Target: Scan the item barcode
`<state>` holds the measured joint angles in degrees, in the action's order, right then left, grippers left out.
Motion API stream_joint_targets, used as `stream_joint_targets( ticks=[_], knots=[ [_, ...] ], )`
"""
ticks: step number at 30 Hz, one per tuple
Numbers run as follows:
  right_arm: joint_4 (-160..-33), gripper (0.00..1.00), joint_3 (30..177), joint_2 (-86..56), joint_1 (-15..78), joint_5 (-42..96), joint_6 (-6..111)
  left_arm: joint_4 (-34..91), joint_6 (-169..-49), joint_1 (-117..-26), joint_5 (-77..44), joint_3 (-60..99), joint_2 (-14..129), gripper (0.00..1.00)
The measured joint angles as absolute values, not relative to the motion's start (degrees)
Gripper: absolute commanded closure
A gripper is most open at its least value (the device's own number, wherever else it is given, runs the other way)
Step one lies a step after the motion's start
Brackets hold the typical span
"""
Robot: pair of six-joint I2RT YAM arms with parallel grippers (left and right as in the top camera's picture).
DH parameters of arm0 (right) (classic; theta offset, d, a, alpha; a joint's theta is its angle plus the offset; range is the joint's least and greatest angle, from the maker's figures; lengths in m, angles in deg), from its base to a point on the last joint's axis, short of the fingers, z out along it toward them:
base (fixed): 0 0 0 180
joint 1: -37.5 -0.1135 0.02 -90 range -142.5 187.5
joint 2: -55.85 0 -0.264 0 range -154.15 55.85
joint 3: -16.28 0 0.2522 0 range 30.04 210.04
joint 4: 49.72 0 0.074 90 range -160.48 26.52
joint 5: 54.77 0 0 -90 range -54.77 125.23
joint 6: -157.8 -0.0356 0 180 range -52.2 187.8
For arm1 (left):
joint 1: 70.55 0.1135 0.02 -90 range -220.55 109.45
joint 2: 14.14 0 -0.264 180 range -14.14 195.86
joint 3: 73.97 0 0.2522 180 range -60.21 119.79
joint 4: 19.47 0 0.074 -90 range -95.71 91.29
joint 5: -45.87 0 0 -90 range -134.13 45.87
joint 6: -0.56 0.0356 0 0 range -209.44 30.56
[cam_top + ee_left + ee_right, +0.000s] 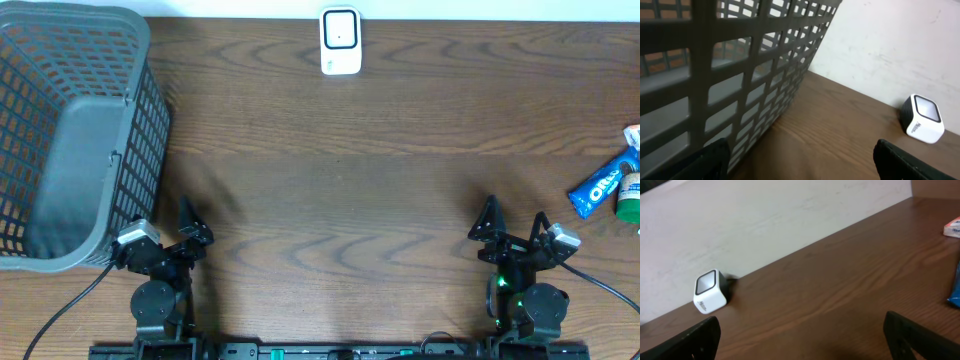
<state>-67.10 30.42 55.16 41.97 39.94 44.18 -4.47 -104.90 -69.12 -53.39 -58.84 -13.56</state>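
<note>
The white cube scanner [340, 42] stands at the table's far edge, against the wall; it also shows as the scanner [922, 119] in the left wrist view and the scanner [710, 292] in the right wrist view. A blue Oreo packet [603, 185] lies at the right edge, and the same packet [955, 287] is cut off in the right wrist view. My left gripper [165, 235] rests near the front left, open and empty [800, 162]. My right gripper [515, 225] sits at the front right, open and empty [802, 337], well short of the packet.
A grey mesh basket [70, 140] fills the left side, close beside the left gripper, and its wall [715, 75] looms in the left wrist view. A green-lidded container [630, 197] and a white-and-red item [632, 135] lie by the Oreo packet.
</note>
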Motion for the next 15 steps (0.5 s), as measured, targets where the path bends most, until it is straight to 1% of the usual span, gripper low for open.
stream_joint_targets(
  ticks=[15],
  knots=[
    [-67.1, 0.01, 30.4, 55.2, 42.0, 39.9, 44.2, -4.3, -103.9, -69.1, -52.3, -58.8, -13.6, 0.08]
  ],
)
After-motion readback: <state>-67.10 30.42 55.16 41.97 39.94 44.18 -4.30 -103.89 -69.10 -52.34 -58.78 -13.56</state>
